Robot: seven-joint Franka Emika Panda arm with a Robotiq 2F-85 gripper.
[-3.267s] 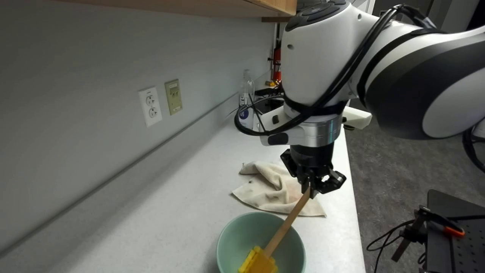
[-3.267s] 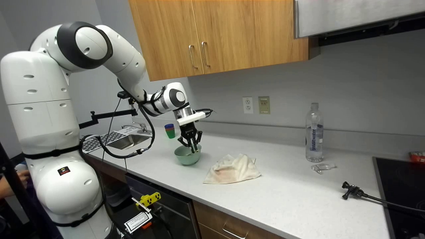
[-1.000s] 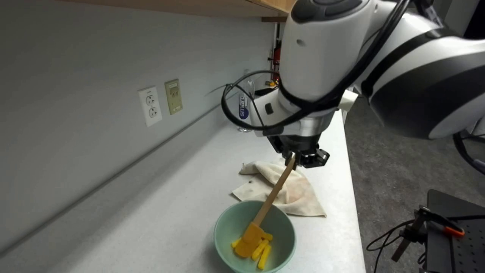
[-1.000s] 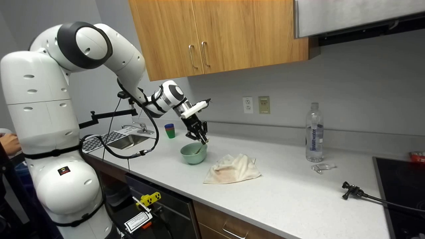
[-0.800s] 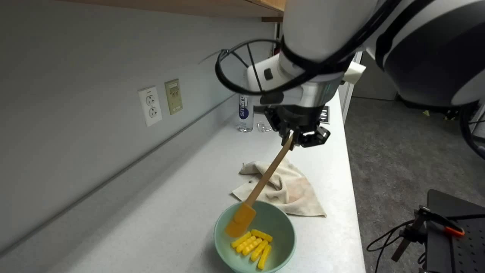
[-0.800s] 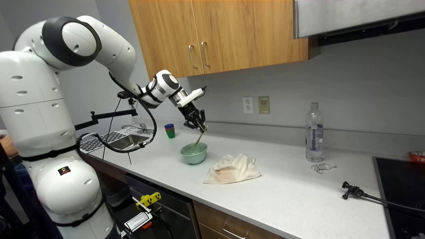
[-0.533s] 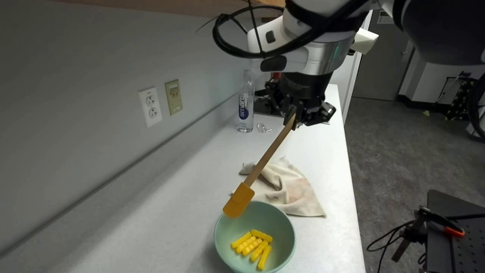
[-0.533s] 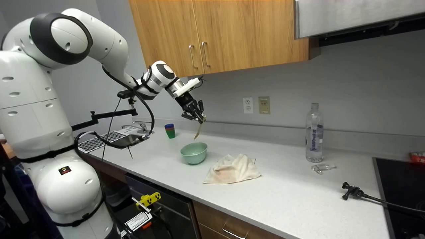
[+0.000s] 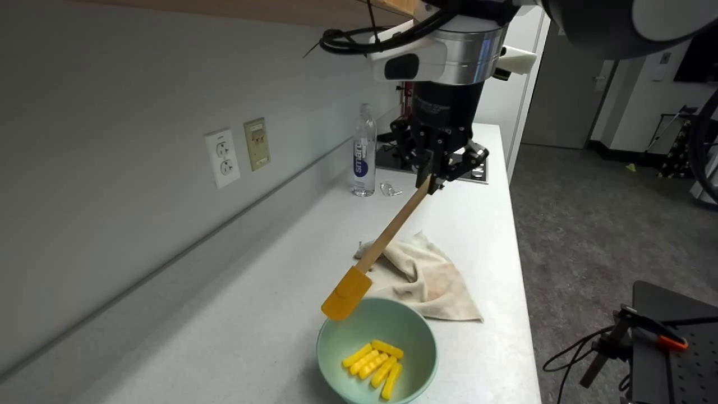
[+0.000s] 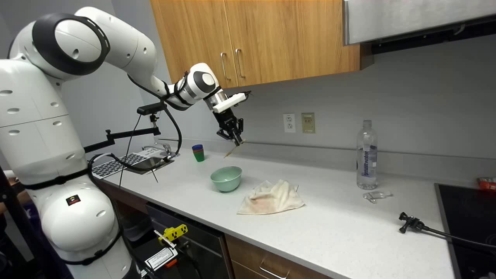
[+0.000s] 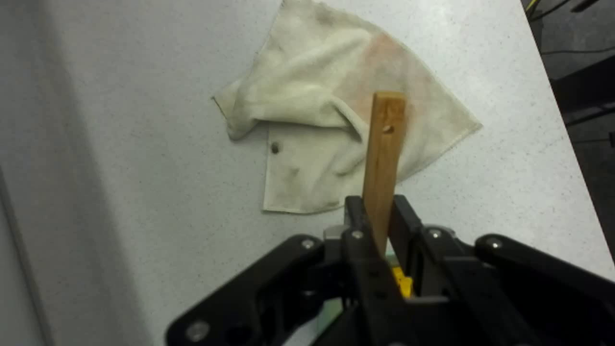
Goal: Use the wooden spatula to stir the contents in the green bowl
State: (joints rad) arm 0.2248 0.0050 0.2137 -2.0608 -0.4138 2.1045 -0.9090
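Observation:
My gripper [image 9: 429,183] is shut on the handle of the wooden spatula [image 9: 392,229], whose upper end sticks out past the fingers in the wrist view [image 11: 384,139]. The handle slants down to an orange blade [image 9: 346,293], which hangs in the air over the rim of the green bowl [image 9: 412,328]. In an exterior view a gap shows between spatula and bowl [image 10: 226,180]. Inside the bowl lie the contents [image 9: 373,363], several yellow strips side by side. From the wrist, only a bit of yellow contents [image 11: 403,283] and bowl [image 11: 329,312] shows; the gripper hides the rest.
A crumpled beige cloth [image 9: 435,280] lies on the counter beside the bowl. Farther along stand a water bottle [image 9: 364,160] and a small clear object [image 10: 376,195]. Stacked cups [image 10: 198,152] stand near the sink. A wooden cabinet [image 10: 255,42] hangs above the counter.
Earlier the blade was down in the bowl among the yellow strips. The arm has lifted the spatula up and out above the bowl. The bowl had shifted slightly before the lift; the grip is unchanged.

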